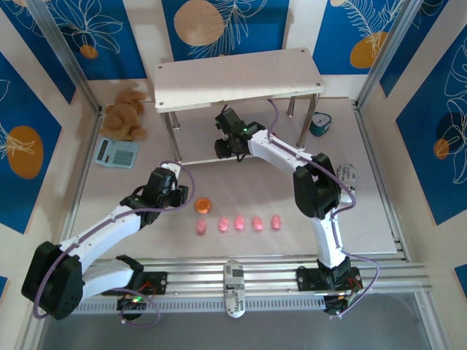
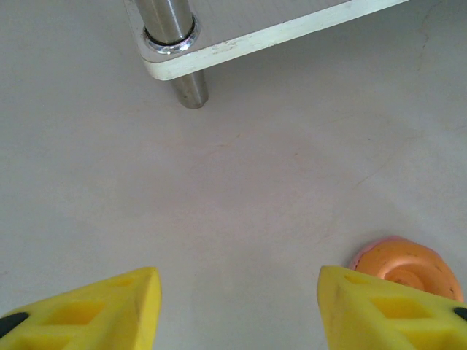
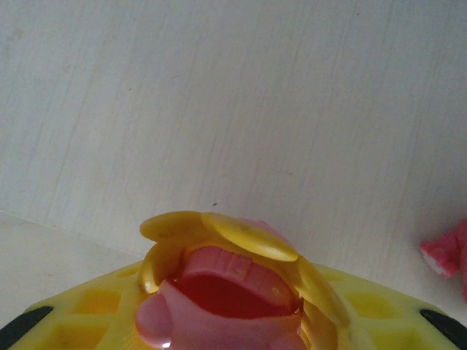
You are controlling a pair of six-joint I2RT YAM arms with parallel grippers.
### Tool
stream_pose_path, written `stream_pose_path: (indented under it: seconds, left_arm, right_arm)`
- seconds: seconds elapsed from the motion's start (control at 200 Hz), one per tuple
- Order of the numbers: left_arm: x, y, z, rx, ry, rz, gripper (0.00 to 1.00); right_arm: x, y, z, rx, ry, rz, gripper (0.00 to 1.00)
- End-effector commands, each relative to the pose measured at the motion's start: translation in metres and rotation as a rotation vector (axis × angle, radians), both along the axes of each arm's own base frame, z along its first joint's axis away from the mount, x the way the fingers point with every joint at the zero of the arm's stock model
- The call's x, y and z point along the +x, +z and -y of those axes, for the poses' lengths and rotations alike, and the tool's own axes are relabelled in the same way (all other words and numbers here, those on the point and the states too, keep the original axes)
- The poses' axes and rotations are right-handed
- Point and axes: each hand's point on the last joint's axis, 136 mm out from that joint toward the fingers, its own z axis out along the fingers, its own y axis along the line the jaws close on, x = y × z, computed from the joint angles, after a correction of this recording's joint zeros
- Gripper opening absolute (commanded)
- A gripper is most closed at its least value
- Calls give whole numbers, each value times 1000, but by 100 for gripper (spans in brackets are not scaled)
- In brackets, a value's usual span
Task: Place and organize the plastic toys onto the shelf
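The right fingers (image 3: pixel 379 313) pinch a pink-and-yellow cupcake figure (image 3: pixel 219 277) under the top board of the shelf (image 1: pixel 237 76), at 12 o'clock on the tabletop (image 1: pixel 365 219). The left fingers (image 2: pixel 95 310) stand spread, with the orange round piece (image 2: pixel 405 262) at their 4 o'clock. Five pink piglets (image 1: pixel 239 222) line up toward 6 o'clock. A pink shape (image 3: pixel 449 255) at the cupcake's 3 o'clock is perhaps another toy.

right wrist: cupcake figure (image 3: pixel 233 292) blurred, cut off by bottom edge | pink toy (image 3: pixel 446 255) cut by right edge — kind unclear | left wrist: orange round piece (image 2: pixel 401 264) partly behind yellow finger (image 2: pixel 387 313)
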Motion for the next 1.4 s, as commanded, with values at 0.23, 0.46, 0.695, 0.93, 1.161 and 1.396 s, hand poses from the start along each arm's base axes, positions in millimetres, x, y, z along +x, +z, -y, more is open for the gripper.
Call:
stream_pose_path:
  seconds: [0.23, 0.46, 0.695, 0.93, 1.161, 1.396]
  left_arm:
    - [0, 4, -7, 11, 14, 4, 59]
    - [0, 3, -7, 9, 14, 3, 59]
    - [0, 2, -8, 11, 16, 1, 59]
    - [0, 2, -8, 12, 14, 0, 59]
    - [0, 4, -8, 8, 16, 4, 59]
    - [-1, 5, -9, 11, 16, 7, 59]
  right_arm:
    - [16, -3, 0, -7, 18, 5, 1]
    - [23, -9, 0, -12, 17, 1, 1]
    - [25, -19, 0, -18, 15, -30, 2]
    - [24, -22, 3, -18, 2, -52, 17]
    - [24, -18, 4, -11, -1, -47, 41]
    - [23, -15, 4, -12, 1, -31, 54]
